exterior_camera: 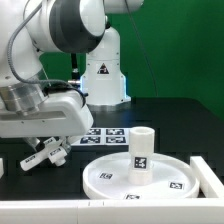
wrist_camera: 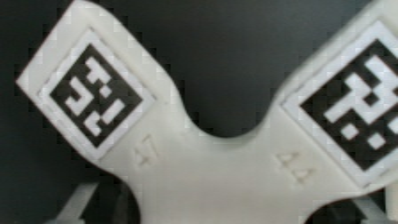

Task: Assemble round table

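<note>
In the exterior view the round disc [exterior_camera: 105,178] lies flat on the dark table, and the short post [exterior_camera: 141,148] stands upright on it, near its middle, with a tag on its side. To the exterior view's left of the disc, near it but apart from it, lies the cross-shaped foot [exterior_camera: 36,160]. The gripper [exterior_camera: 52,146] hangs low directly over the foot and its body covers most of the piece, so only some white arms of the foot show. Behind the disc lies the marker board [exterior_camera: 105,133], and a plain white block [exterior_camera: 208,176] sits just beside the disc at the exterior view's right. Besides the gripper's fingers, the wrist view shows only the foot [wrist_camera: 199,150], very close: two of its arms spread apart, each with a black-and-white tag, and the dark table shows in the notch between them. The picture is blurred. I cannot tell from either view whether the pincer is spread or pinches the foot.
</note>
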`<action>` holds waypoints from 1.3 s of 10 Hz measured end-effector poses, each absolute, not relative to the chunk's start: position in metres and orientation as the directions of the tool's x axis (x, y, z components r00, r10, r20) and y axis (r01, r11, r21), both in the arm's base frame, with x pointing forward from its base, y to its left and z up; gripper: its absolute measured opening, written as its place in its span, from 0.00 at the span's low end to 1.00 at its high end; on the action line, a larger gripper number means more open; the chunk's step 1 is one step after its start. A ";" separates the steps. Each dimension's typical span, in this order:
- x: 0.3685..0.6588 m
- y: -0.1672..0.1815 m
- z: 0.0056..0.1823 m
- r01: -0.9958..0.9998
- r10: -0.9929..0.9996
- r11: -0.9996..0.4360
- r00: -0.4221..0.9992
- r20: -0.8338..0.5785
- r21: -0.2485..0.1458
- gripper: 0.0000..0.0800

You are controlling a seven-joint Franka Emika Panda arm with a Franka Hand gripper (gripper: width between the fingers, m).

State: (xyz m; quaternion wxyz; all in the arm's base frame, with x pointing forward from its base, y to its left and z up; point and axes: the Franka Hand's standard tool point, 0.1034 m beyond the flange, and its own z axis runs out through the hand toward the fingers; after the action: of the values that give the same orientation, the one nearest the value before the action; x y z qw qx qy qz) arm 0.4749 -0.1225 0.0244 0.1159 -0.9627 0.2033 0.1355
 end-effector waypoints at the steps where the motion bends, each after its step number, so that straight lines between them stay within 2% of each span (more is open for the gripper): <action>1: 0.474 -0.123 0.025 -0.414 -0.351 -0.895 0.882 -0.314 -0.163 0.56; 3: 0.481 -0.124 0.053 -0.313 -0.258 -0.944 0.900 -0.350 -0.108 0.56; 5: 0.493 -0.106 0.087 -0.273 -0.219 -0.956 0.904 -0.367 -0.102 0.56; 7: 0.506 -0.069 0.109 -0.253 -0.210 -0.965 0.902 -0.378 -0.068 0.56; 8: 0.513 -0.055 0.117 -0.240 -0.200 -0.968 0.909 -0.366 -0.066 0.56; 12: 0.513 -0.052 0.115 -0.235 -0.195 -0.970 0.909 -0.368 -0.067 0.56; 13: 0.514 -0.053 0.116 -0.220 -0.185 -0.974 0.911 -0.368 -0.057 0.56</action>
State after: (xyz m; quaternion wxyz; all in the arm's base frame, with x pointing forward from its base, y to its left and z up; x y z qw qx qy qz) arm 0.5136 -0.0533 0.1163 0.0486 -0.9763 0.1037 0.1834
